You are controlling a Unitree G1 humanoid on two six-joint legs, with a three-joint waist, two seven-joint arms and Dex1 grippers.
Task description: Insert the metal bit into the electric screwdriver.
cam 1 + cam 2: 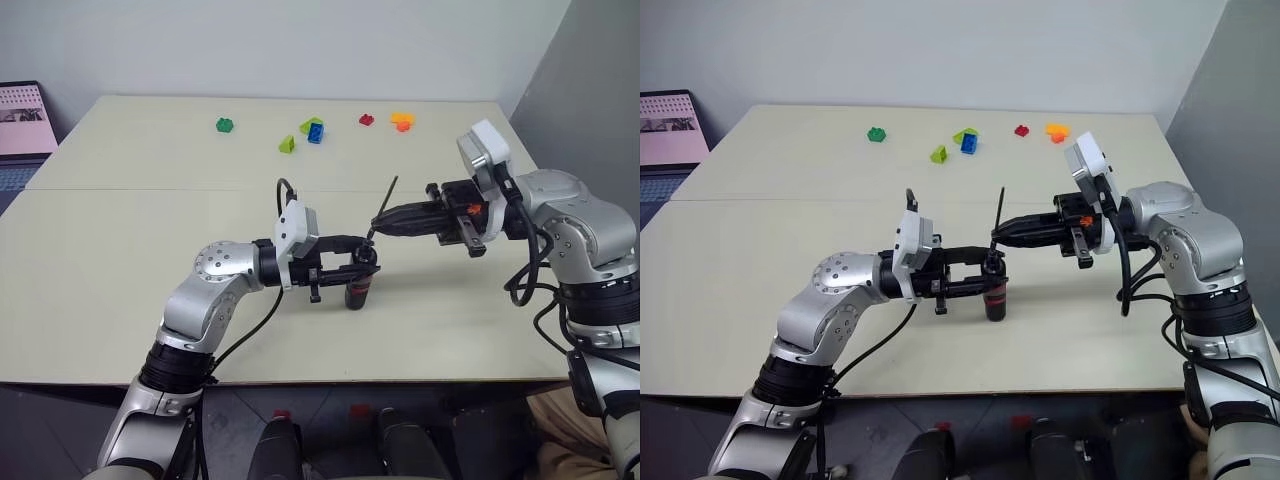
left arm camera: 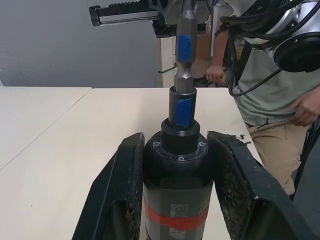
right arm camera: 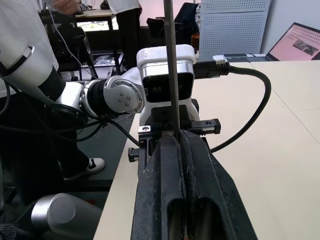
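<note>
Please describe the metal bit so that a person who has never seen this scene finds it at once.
Look above the middle of the beige table, where the two grippers meet. The right gripper pinches the metal bit, which slants up. It is far thinner than the electric screwdriver below it.

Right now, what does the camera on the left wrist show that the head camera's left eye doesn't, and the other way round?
Left wrist view: blue marks on the metal bit and a person standing by the table.

Left eye view: coloured toy bricks at the far side of the table, and the right gripper pinching the bit.

Both: the left gripper clamped around the screwdriver, with the bit's lower end at its tip.
</note>
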